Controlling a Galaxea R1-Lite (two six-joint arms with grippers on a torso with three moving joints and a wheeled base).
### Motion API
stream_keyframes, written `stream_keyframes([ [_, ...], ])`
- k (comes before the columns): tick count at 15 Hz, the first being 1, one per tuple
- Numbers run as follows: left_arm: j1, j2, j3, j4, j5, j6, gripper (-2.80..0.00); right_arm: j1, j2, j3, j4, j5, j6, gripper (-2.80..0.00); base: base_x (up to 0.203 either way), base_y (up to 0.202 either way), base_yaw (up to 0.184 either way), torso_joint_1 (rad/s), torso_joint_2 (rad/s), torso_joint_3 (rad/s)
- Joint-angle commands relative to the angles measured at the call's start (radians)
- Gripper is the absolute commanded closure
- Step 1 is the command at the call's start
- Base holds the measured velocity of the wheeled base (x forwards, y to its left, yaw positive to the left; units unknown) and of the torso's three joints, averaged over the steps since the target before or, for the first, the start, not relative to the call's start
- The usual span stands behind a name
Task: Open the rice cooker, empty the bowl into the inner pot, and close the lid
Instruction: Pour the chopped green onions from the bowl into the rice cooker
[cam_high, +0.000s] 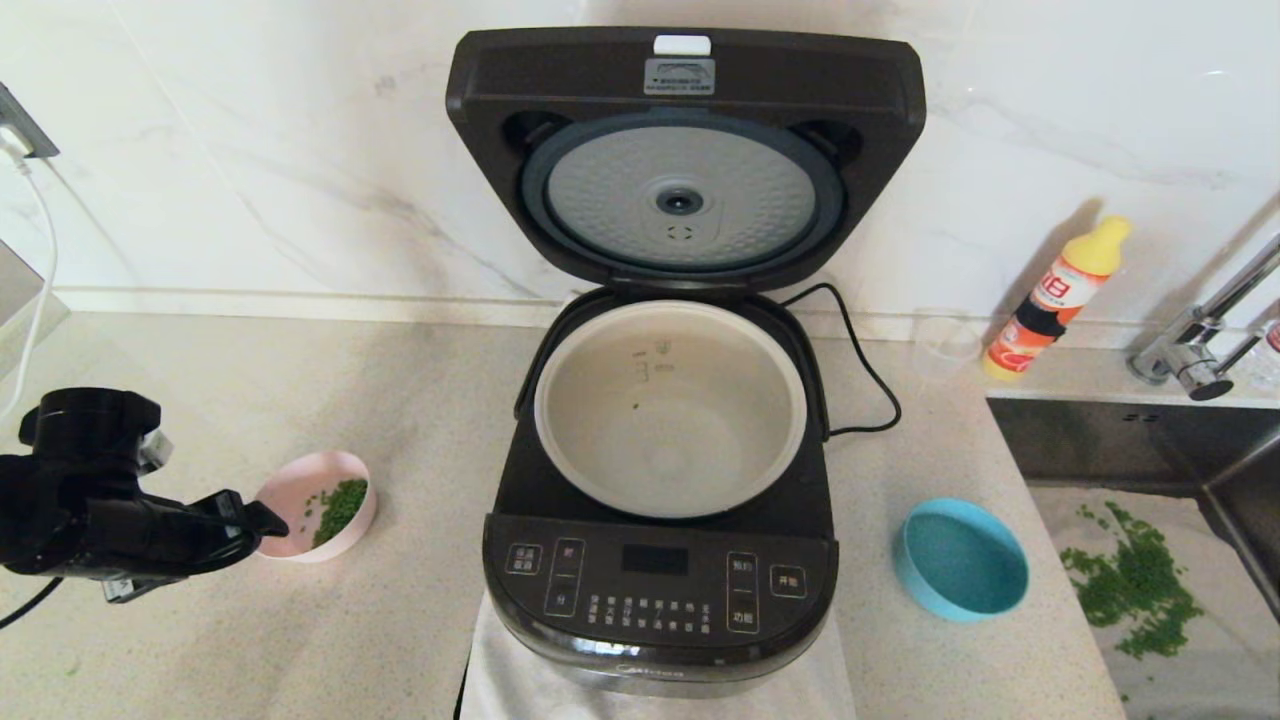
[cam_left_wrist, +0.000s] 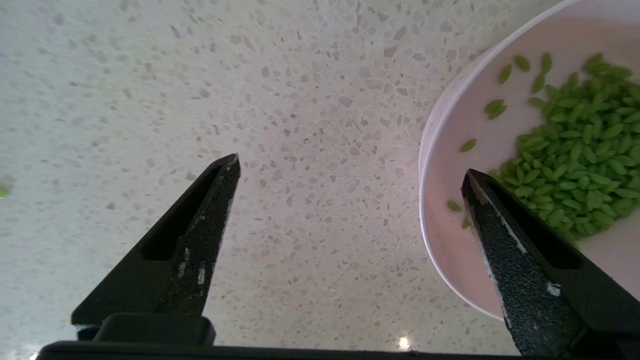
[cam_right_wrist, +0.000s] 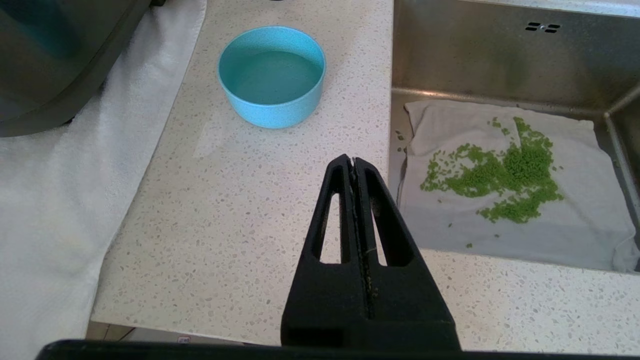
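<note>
Left gripper (cam_left_wrist: 350, 175) spread wide, empty, one finger over pink bowl (cam_high: 300, 490) rim; green grains (cam_high: 340, 508) inside. Rice cooker (cam_high: 660, 590) centre counter, glossy black, lid (cam_high: 684, 150) upright at 12 o'clock, off-white inner pot (cam_high: 670, 408) almost empty. Right gripper (cam_right_wrist: 354, 161) pressed closed, empty, parked.

head: high, down on counter (cam_high: 400, 640); wrists: close; share bowls

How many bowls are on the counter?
2. A pink bowl holding green bits sits left of the rice cooker, by the open left pincer. A blue bowl sits right of it, near the sink.
</note>
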Motion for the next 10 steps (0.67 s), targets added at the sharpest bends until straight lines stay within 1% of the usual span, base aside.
stream_keyframes([
  [1,0.001,0.022,-0.005,-0.001,-0.007,-0.006,-2.80,0.000,0.001,0.000,0.000,0.000,0.000,0.00,0.000,0.000,0.000,0.000,0.00,0.000],
  [5,0.001,0.058,-0.011,-0.002,-0.009,-0.010,-2.80,0.000,0.001,0.000,0.000,0.000,0.000,0.00,0.000,0.000,0.000,0.000,0.00,0.000],
  [6,0.001,0.062,-0.011,-0.013,-0.008,-0.016,0.00,0.000,0.001,0.000,0.000,0.000,0.000,0.00,0.000,0.000,0.000,0.000,0.00,0.000],
  [8,0.001,0.068,-0.010,-0.045,-0.007,-0.039,0.00,0.000,0.001,0.000,0.000,0.000,0.000,0.00,0.000,0.000,0.000,0.000,0.00,0.000],
  [10,0.001,0.062,-0.010,-0.048,-0.025,-0.043,0.00,0.000,0.001,0.000,0.000,0.000,0.000,0.00,0.000,0.000,0.000,0.000,0.00,0.000],
])
